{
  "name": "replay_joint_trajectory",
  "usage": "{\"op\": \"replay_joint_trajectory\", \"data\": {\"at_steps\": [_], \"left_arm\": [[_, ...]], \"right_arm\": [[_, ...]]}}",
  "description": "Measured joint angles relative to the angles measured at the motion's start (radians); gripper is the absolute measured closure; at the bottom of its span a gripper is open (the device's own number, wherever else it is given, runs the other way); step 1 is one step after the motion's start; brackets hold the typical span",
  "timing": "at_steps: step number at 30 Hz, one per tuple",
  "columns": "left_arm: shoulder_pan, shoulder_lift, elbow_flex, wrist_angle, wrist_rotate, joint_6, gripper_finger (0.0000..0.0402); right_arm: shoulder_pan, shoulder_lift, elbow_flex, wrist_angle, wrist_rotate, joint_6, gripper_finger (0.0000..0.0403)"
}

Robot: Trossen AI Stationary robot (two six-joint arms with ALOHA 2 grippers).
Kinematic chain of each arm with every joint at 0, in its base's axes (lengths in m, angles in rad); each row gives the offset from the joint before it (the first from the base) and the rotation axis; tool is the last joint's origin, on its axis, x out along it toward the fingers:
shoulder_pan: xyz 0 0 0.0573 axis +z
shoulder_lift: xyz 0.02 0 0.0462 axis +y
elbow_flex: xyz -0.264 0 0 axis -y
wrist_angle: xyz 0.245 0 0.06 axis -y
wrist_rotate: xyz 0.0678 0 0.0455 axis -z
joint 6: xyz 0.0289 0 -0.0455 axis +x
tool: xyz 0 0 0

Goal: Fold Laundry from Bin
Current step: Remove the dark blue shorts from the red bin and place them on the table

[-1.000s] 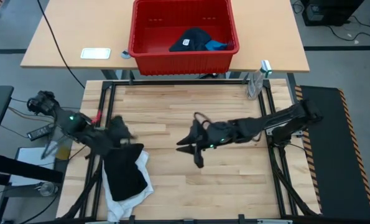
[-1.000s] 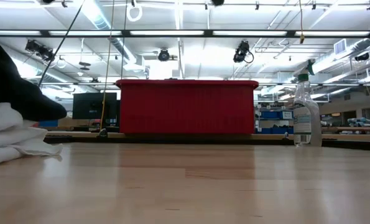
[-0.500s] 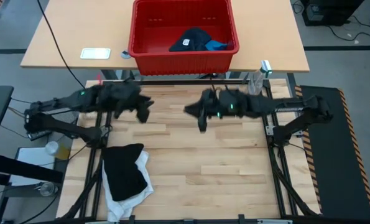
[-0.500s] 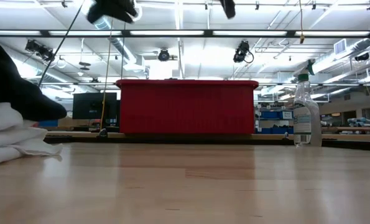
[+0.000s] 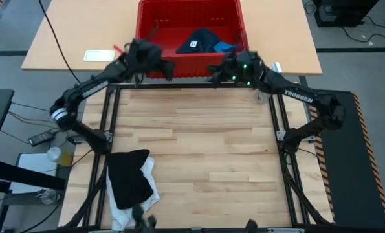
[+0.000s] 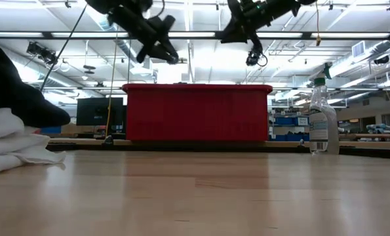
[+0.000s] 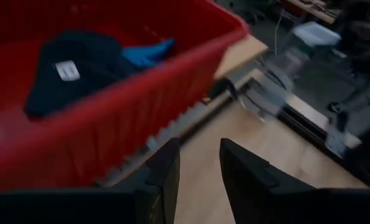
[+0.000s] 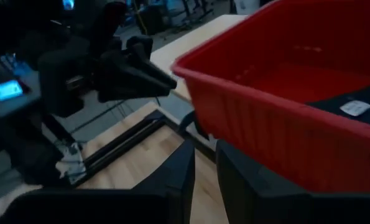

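The red bin (image 5: pixel 154 32) stands on the far table. In it lie a dark navy garment with a white tag (image 5: pixel 198 40) and a small bright blue one (image 5: pixel 226 46). A black garment (image 5: pixel 129 178) lies on a white one (image 5: pixel 147 194) at the wooden table's near left. My left gripper (image 5: pixel 168 66) hovers at the bin's near wall, left of centre, open with nothing between its fingers (image 7: pixel 200 180). My right gripper (image 5: pixel 213 70) hovers at the same wall, right of centre, with a narrow empty gap (image 8: pixel 205 174). Both are high above the table in the low view.
A clear spray bottle (image 5: pixel 266 84) stands at the table's far right corner, close to my right arm. A flat white item (image 5: pixel 99 55) lies left of the bin. The wooden tabletop (image 5: pixel 198 142) lies between the folded pile and the bin.
Both grippers have swung fast toward the table's far edge and risen, ending at the bin's near wall. My left gripper has come from beside the black garment at the near left, my right from the table's middle. The black-and-white pile has stayed where it was.
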Motion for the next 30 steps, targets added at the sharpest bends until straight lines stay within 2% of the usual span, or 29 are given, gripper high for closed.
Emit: {"op": "replay_joint_trajectory", "data": {"at_steps": [3, 9, 13, 24, 30], "left_arm": [[0.033, 0.114, 0.152, -0.018, 0.02, 0.036, 0.0285], [0.074, 0.351, 0.467, -0.1, 0.021, 0.035, 0.0285], [0.096, 0.489, 0.621, -0.105, -0.026, -0.022, 0.0275], [0.117, 0.798, 0.928, -0.051, -0.038, -0.075, 0.0183], [0.122, 0.877, 0.95, 0.017, -0.114, -0.081, 0.0166]], "right_arm": [[-0.053, 0.0, 0.0, 0.005, -0.045, 0.011, 0.0328], [-0.111, 0.0, 0.0, 0.002, -0.047, -0.019, 0.0328], [-0.132, 0.0, 0.0, -0.015, -0.066, -0.022, 0.0328], [-0.135, 0.0, 0.0, -0.14, -0.095, -0.085, 0.0328], [-0.135, 0.0, 0.0, -0.183, -0.125, -0.106, 0.0328]]}}
